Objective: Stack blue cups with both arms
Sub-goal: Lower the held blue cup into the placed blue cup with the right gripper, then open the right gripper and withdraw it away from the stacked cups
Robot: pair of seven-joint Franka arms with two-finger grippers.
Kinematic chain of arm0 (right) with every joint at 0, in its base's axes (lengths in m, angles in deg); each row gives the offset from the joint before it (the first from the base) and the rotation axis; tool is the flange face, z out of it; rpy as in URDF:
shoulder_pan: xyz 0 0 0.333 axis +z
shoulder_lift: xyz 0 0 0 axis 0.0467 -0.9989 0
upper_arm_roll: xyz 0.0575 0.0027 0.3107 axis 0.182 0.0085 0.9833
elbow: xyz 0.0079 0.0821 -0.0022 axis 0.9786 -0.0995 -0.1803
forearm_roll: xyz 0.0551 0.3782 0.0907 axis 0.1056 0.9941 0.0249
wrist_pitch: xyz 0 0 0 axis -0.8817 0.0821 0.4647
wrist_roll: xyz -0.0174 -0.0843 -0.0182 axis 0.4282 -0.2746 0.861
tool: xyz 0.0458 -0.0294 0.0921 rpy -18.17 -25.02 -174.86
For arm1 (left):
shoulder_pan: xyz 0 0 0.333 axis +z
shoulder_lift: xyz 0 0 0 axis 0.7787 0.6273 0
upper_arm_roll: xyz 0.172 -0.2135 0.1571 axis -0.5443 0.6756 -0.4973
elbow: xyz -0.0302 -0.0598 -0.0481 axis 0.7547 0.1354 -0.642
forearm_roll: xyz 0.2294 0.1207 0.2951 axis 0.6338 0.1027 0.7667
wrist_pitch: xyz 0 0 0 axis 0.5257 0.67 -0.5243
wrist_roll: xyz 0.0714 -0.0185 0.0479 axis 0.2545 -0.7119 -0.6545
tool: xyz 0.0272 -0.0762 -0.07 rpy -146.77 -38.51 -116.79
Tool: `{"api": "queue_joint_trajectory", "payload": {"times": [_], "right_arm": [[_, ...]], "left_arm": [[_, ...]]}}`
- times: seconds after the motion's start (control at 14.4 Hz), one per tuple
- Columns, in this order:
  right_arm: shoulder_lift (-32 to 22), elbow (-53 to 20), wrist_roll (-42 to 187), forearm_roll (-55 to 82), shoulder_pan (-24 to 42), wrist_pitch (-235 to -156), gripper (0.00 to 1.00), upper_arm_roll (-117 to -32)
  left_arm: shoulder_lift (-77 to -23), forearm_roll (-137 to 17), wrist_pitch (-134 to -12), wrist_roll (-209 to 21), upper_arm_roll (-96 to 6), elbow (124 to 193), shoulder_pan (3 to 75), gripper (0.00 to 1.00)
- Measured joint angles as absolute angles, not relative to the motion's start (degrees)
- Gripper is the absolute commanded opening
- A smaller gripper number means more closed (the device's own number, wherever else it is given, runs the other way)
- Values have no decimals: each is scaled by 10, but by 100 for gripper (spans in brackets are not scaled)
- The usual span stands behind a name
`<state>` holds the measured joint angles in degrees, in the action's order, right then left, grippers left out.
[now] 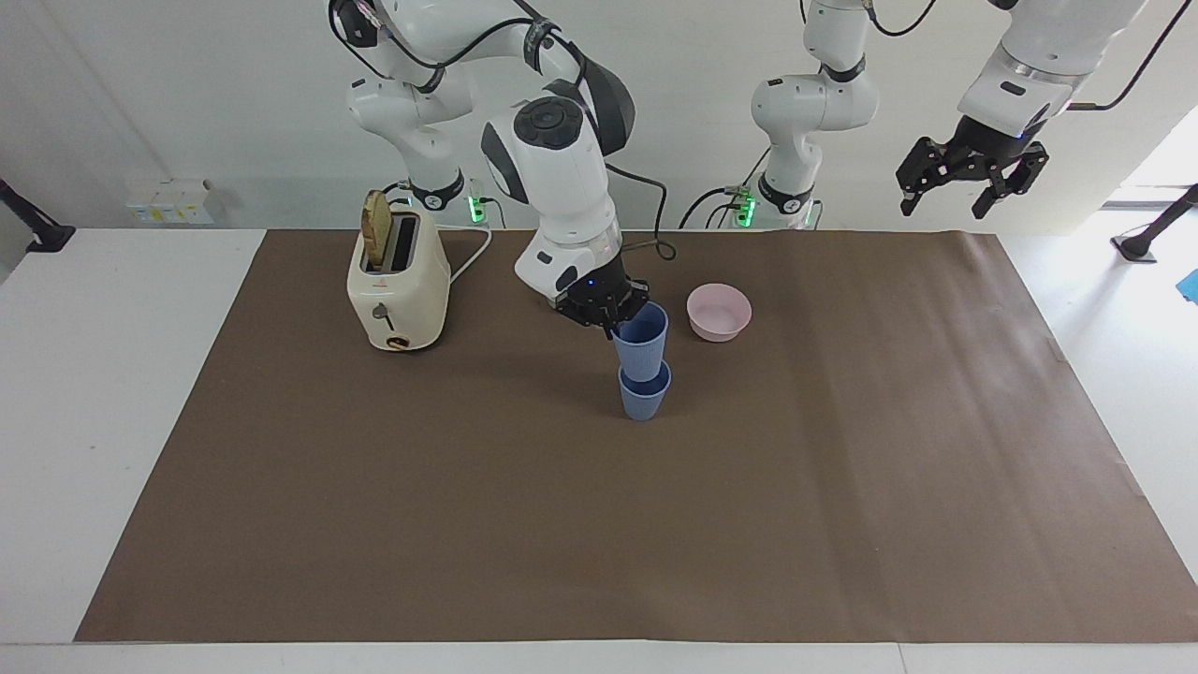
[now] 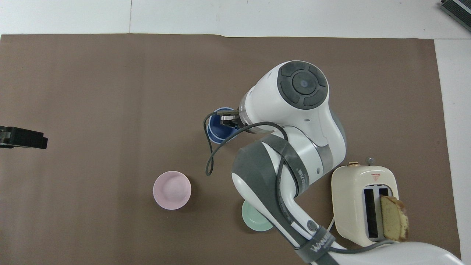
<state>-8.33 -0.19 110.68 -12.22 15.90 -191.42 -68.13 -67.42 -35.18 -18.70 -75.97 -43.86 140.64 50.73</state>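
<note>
Stacking nearly complete: right gripper (image 1: 613, 316), clamped on the upper blue cup's (image 1: 642, 341) rim, holds it apparently part-seated in the lower blue cup (image 1: 644, 401) mid-mat; release remains; left gripper (image 1: 969, 173) waits, jaws wide, above the mat's edge.

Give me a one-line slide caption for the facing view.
Right gripper lowers a blue cup into the other blue cup; left gripper waits.

Two blue cups (image 1: 642, 360), two bowls (image 1: 719, 312), one toaster (image 1: 397, 281).
</note>
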Motion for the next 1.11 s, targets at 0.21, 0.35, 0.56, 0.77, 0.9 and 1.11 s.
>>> {"api": "queue_joint_trajectory", "payload": {"times": [0.21, 0.35, 0.56, 0.77, 0.9, 1.11], "right_arm": [[-95, -2, 1107, -122, 160, -1920, 0, -681], [-101, -4, 1107, -122, 160, -1921, 0, -680], [-106, -10, 1107, -122, 163, -1929, 0, -680], [-113, -18, 1107, -122, 164, -1945, 0, -680], [-119, -19, 1107, -122, 165, -1954, 32, -680], [-123, -20, 1107, -122, 165, -1956, 52, -680]], "left_arm": [[-674, -352, -187, -760, -439, 1406, 507, 100], [-674, -352, -187, -760, -439, 1406, 507, 100], [-674, -352, -187, -760, -439, 1406, 507, 100], [-674, -352, -187, -760, -439, 1406, 507, 100], [-674, -352, -187, -760, -439, 1406, 507, 100], [-674, -352, -187, -760, -439, 1406, 507, 100]]}}
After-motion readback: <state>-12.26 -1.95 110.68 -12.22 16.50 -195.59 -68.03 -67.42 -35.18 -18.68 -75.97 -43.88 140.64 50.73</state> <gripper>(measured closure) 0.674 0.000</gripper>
